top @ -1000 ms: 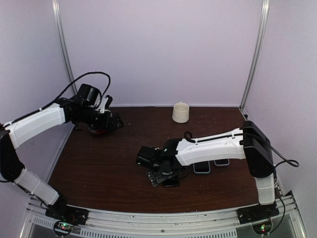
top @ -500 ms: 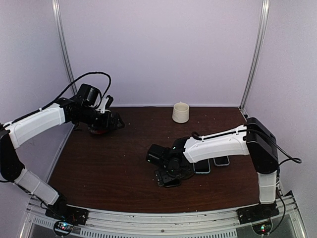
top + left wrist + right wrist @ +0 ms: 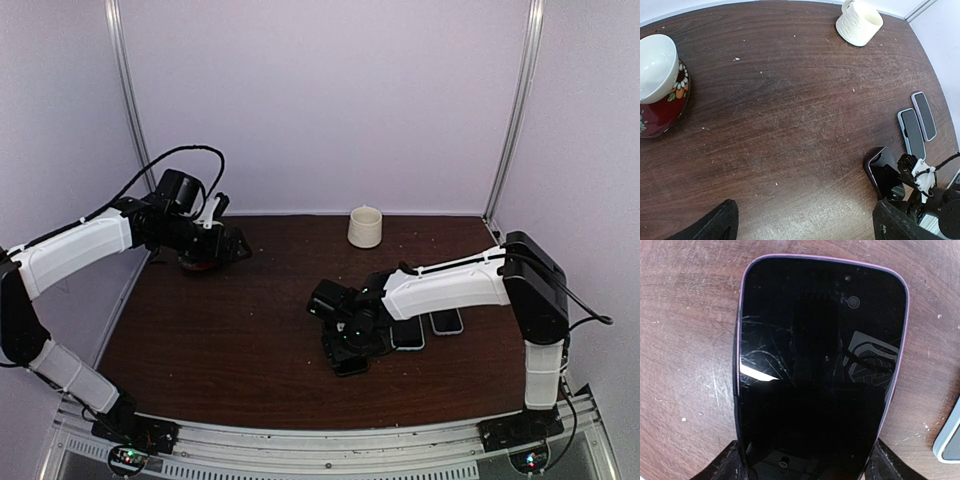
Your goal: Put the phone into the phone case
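A black phone (image 3: 820, 370) with a purple rim lies flat on the brown table (image 3: 230, 340), screen up. My right gripper (image 3: 805, 465) is low over its near end, one finger against each long side, shut on the phone (image 3: 350, 362). Just to its right lie two flat dark slabs with pale rims (image 3: 407, 335) (image 3: 447, 322); I cannot tell which is the phone case. My left gripper (image 3: 235, 245) hangs open at the far left, high above the table, holding nothing. In the left wrist view its fingers (image 3: 715, 225) frame bare wood, and the phone (image 3: 882, 167) shows at lower right.
A white ribbed mug (image 3: 365, 227) stands at the back centre. A red floral bowl (image 3: 662, 107) with a white cup (image 3: 657, 67) in it sits at the far left under the left arm. Pale walls close the table on three sides.
The right arm has shifted to the right, toward the two slabs, and its jaws have narrowed onto the phone's sides. The left arm has not moved.
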Robot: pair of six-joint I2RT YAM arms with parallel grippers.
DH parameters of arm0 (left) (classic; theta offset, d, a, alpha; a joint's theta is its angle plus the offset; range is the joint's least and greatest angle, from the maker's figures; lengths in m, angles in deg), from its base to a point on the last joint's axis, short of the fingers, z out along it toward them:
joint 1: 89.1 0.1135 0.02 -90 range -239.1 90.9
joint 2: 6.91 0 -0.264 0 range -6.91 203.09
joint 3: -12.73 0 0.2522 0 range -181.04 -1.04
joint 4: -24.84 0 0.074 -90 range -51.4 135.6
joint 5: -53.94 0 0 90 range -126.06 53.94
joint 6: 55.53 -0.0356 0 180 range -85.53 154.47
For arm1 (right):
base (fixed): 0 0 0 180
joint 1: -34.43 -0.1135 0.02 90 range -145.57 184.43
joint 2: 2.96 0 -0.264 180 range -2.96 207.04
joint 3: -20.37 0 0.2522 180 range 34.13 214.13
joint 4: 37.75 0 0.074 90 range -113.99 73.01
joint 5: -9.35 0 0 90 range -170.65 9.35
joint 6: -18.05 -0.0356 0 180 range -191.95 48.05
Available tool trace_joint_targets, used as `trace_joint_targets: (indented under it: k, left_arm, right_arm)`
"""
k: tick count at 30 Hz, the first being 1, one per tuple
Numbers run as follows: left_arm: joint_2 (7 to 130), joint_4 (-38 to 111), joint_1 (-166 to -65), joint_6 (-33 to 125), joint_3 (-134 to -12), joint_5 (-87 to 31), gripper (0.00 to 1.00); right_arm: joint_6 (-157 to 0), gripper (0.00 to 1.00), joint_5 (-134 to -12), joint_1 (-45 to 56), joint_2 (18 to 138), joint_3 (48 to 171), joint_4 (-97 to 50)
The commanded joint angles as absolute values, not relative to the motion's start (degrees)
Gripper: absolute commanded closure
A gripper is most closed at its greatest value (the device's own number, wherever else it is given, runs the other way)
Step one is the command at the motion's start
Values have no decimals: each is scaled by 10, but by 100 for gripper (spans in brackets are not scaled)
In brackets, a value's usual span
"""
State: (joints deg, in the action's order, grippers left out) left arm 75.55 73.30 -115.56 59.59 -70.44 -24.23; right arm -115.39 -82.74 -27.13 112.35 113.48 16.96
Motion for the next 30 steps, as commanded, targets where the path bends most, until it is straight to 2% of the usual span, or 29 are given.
trace_joint_targets:
  k: [1, 5, 12, 16, 20, 25, 30]
  left_arm:
    - [763, 722, -1156, 600, -708, -233, 2]
    - [766, 722, -1156, 600, -710, -232, 2]
    - [769, 723, -1156, 600, -711, -219, 3]
    - [774, 717, -1160, 596, -714, -174, 2]
    - [781, 676, -1185, 594, -706, -68, 6]
    - [797, 618, -1215, 620, -697, 53, 5]
    - [799, 601, -1229, 630, -698, 74, 2]
  right_arm:
    - [-1140, 39, -817, -265, 1154, 1130, 185]
    - [-1126, 51, -829, -266, 1133, 1129, 183]
    - [-1085, 63, -853, -280, 1090, 1125, 148]
    - [-1067, 67, -874, -287, 1061, 1111, 109]
    - [-1039, 70, -906, -296, 1026, 1095, 55]
    - [-985, 71, -977, -318, 978, 1076, -25]
    - [-922, 71, -1043, -352, 953, 1065, -94]
